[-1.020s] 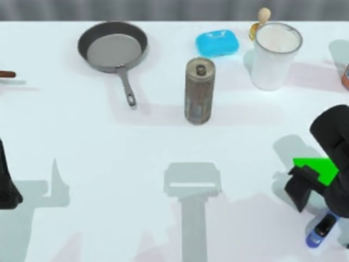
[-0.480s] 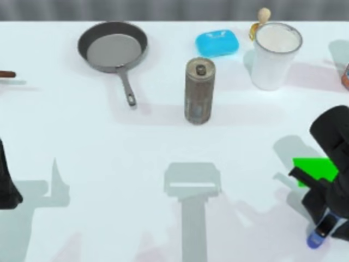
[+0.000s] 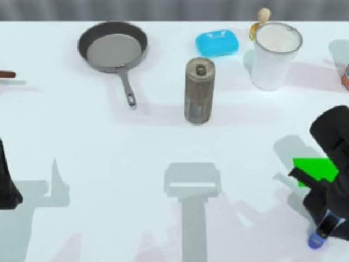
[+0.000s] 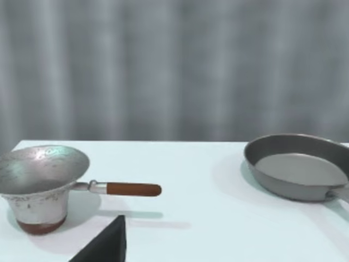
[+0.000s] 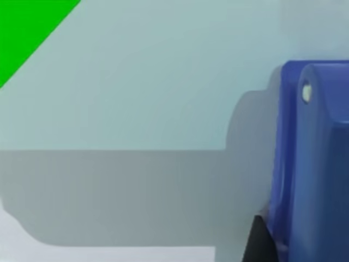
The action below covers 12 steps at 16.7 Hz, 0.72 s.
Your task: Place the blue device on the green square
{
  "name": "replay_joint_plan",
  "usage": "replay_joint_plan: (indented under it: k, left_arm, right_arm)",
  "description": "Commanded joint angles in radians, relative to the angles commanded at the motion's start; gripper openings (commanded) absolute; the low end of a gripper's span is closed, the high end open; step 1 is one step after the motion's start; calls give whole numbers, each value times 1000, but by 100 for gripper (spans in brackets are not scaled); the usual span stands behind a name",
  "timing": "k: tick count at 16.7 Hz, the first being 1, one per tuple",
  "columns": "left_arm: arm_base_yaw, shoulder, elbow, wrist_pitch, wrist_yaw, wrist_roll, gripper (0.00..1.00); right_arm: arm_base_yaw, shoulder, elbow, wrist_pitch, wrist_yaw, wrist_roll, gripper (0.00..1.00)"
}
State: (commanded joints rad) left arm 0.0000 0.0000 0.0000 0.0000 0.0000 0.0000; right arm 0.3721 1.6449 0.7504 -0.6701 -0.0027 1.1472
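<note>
Gripper on your left arm sits parked at the table's left edge; you cannot tell how its fingers stand. Moving right, the green square lies near the right edge, bare. At the front right corner your right gripper has drawn its fingers together at the blue device since a second ago; whether it is clamped yet you cannot tell. Lifting looks next.

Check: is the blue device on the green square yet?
No. The blue device lies on bare table nearer the front edge than the green square, under the right gripper.
</note>
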Motion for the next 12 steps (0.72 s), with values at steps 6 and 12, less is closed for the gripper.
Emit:
replay_joint_plan:
  k: [6,12]
  left_arm:
    - [0,0,0,0,0,0,100]
    - [0,0,0,0,0,0,100]
  right_arm:
    - [3,-31,52,-84,5,-4,0]
    - [6,-144,223,-393,4,-7,0]
